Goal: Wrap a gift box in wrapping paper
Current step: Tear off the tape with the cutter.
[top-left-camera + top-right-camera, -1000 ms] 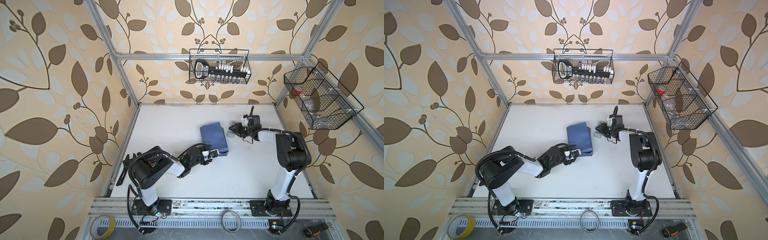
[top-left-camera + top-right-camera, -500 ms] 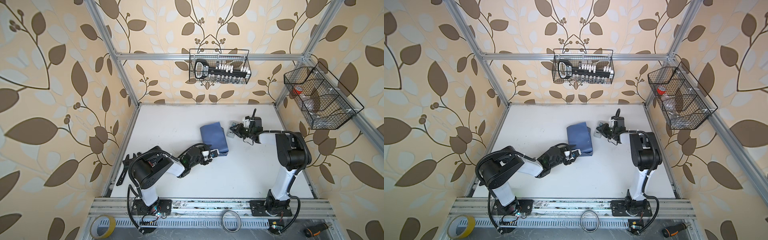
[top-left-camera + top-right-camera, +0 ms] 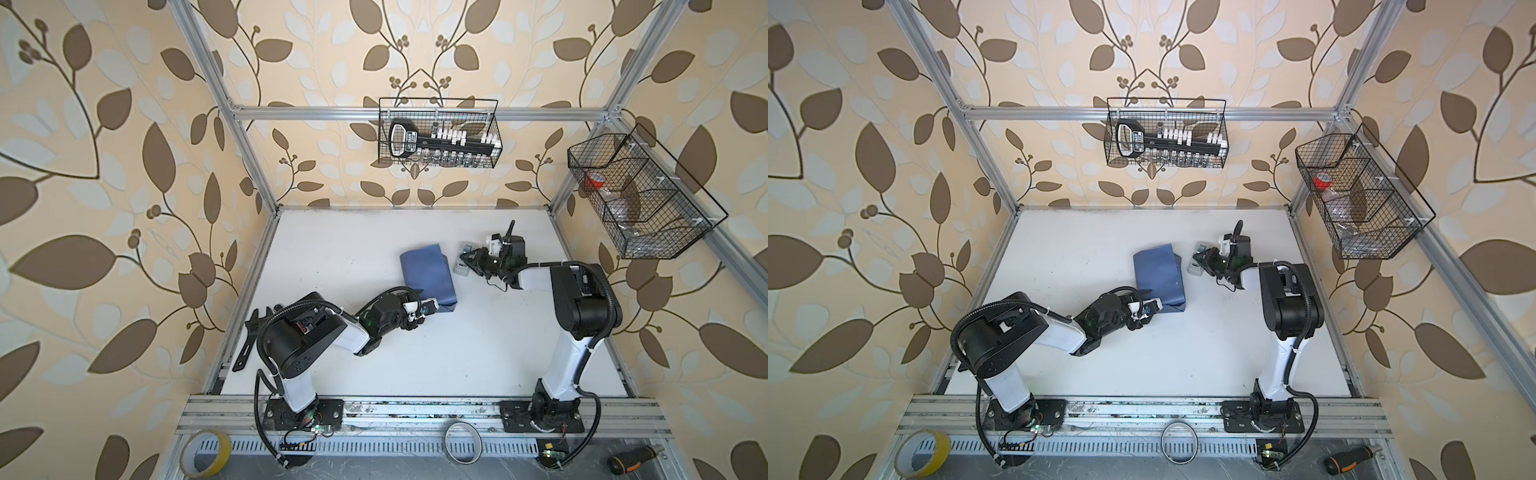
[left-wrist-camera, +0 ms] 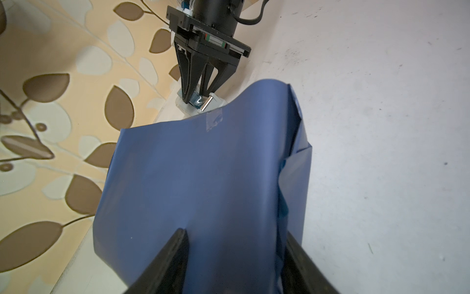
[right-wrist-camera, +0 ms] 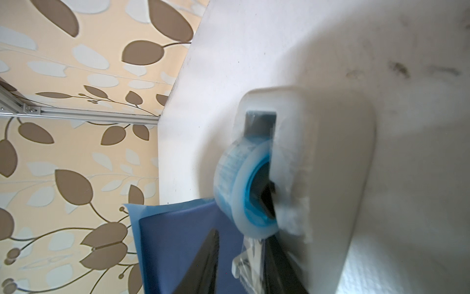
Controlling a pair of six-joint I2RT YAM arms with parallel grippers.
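Dark blue wrapping paper (image 3: 426, 274), folded into a loose bundle, at the centre of the white table (image 3: 457, 353). Lower end clamped in the left gripper (image 3: 434, 306). Just right of the bundle, a small tape dispenser (image 3: 462, 268). Right gripper (image 3: 471, 262) there, narrowed onto a clear tape strip (image 5: 245, 259).

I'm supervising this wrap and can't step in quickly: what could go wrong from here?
1. The wrapping paper arches up at its free end despite one small tape piece; it may spring open.
2. The right gripper is at the tape dispenser, which looks unanchored and might slide or lift instead of feeding tape.
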